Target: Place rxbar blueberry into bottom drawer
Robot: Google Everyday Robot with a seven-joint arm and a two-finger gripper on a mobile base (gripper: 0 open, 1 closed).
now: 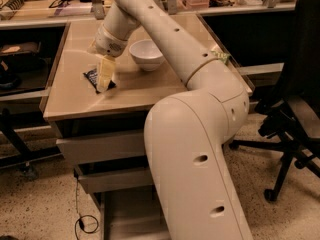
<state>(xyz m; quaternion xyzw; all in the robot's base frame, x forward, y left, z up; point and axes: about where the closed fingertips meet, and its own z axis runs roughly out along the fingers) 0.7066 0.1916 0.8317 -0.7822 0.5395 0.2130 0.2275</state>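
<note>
1. We find the gripper [104,82] lowered over the rxbar blueberry [91,76] on the table [140,91], upper left; we cannot tell its grip state.
2. The bottom drawer [131,215] stands open, lower centre.

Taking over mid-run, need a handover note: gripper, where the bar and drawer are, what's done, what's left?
Gripper: down at the tabletop, right on the small flat dark navy rxbar blueberry wrapper; grip state can't be told.
Bar: flat on the beige table, left of the white bowl, not lifted.
Bottom drawer: lowest grey-beige metal tray, pulled out.
Done: drawer open, gripper at bar.
Left: make sure of the grip, lift, carry down, release in drawer.
</note>
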